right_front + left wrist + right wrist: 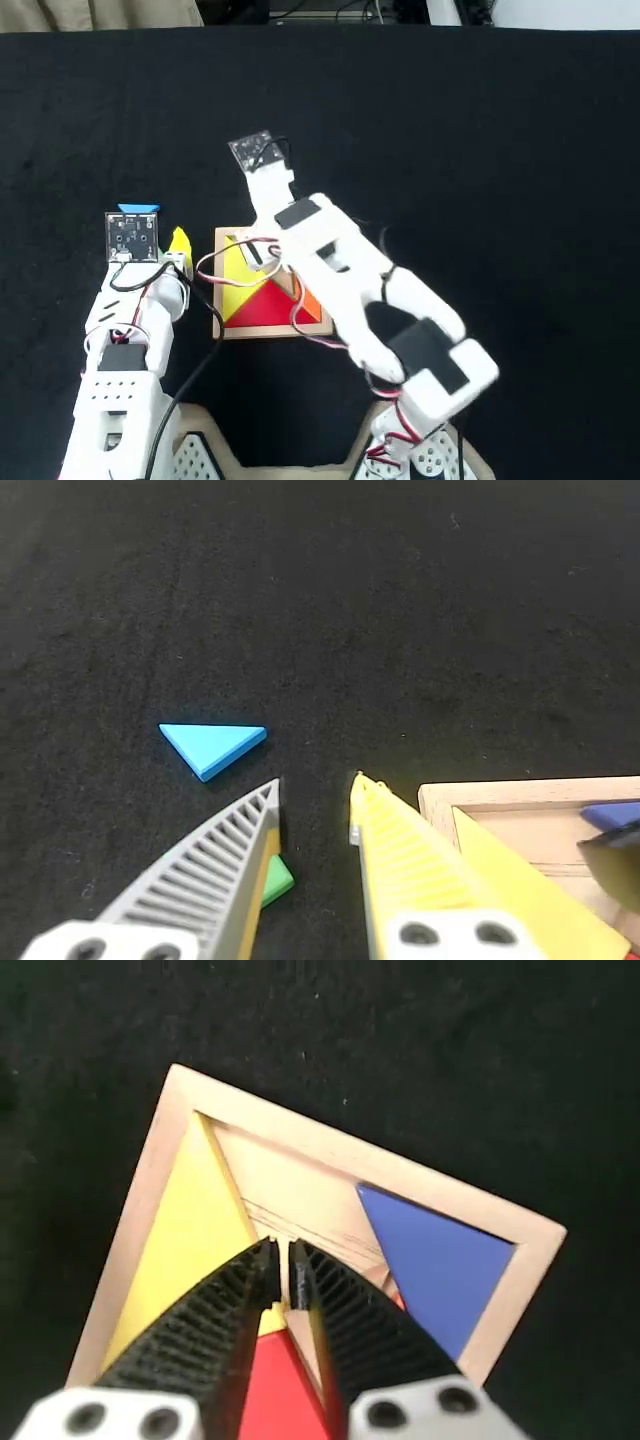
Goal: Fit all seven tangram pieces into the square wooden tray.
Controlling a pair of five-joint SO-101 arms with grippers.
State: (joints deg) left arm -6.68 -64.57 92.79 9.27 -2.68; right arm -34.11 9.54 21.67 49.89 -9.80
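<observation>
A black cloth covers the bench. From above, the wooden tray holds yellow, red and orange pieces, and a light-blue triangle lies well apart from it. At the left wrist, the left jaws stand open just beside the tray's corner, over a green piece. At the right wrist, the right jaws hang nearly closed and empty over the tray's bare wood. The filling looks part done. The next move is probably gripping a loose piece.
</observation>
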